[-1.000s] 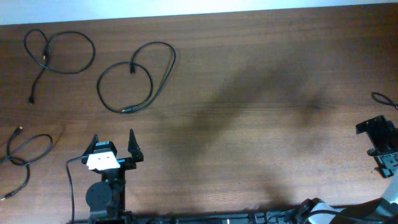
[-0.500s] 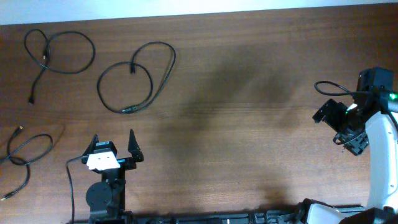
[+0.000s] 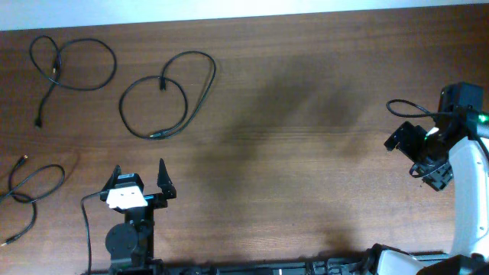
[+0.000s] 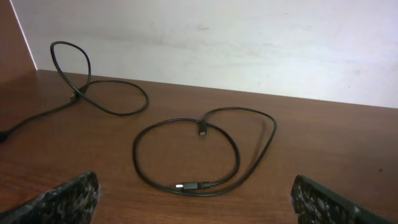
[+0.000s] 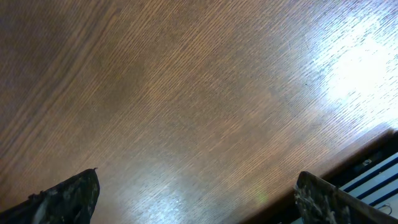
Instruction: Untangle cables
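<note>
Three black cables lie apart on the brown table. One loops at the far left (image 3: 114, 65), one double loop lies beside it (image 3: 186, 103), and one sits at the left edge (image 3: 46, 166). The left wrist view shows the double loop (image 4: 238, 155) with its light plug (image 4: 189, 185), and the far cable (image 4: 147, 99) behind it. My left gripper (image 3: 139, 169) is open and empty, short of the double loop; its fingers frame bare wood (image 4: 196, 199). My right gripper (image 3: 419, 156) is open and empty at the far right, over bare wood (image 5: 196, 199).
A white wall (image 4: 249, 43) runs along the table's back edge. The right arm's own thicker black wire (image 3: 405, 104) arches above its gripper. The table's front edge (image 5: 367, 155) shows in the right wrist view, with dark hardware beyond it.
The right gripper moved in from the right edge, leftward and slightly back, one second ago; it has been still for the last half second. The left arm and cables have not moved.
</note>
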